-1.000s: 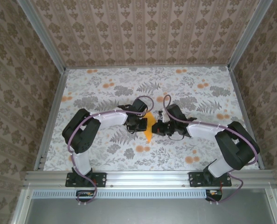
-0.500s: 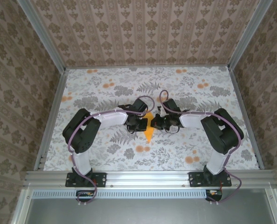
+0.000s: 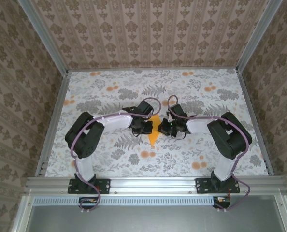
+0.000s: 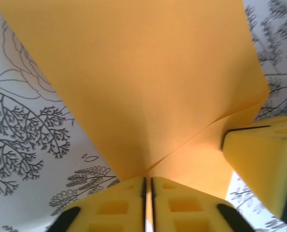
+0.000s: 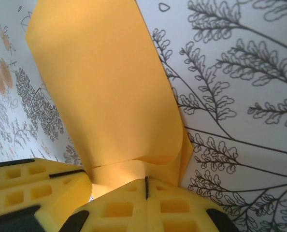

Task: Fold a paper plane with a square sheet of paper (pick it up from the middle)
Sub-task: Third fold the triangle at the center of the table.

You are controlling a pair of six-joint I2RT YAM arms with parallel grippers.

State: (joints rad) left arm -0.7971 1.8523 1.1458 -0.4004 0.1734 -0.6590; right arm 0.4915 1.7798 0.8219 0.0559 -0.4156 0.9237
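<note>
Grippers meet at the centre of the top view, over the floral tabletop (image 3: 95, 92). On the left, the left gripper (image 3: 143, 127) touches the left edge of the paper plane (image 3: 154, 133), an orange-yellow dart whose tip points toward the bottom of the frame. In the left wrist view its yellow pads (image 4: 109, 203) stand almost together at the bottom edge, and a fold of the paper runs into the thin slit between them (a pinch, as far as one can tell). On the right, the right gripper (image 3: 165, 127) touches the opposite edge. In the right wrist view its pads are pressed together on a curled-over flap at bottom centre.
</note>
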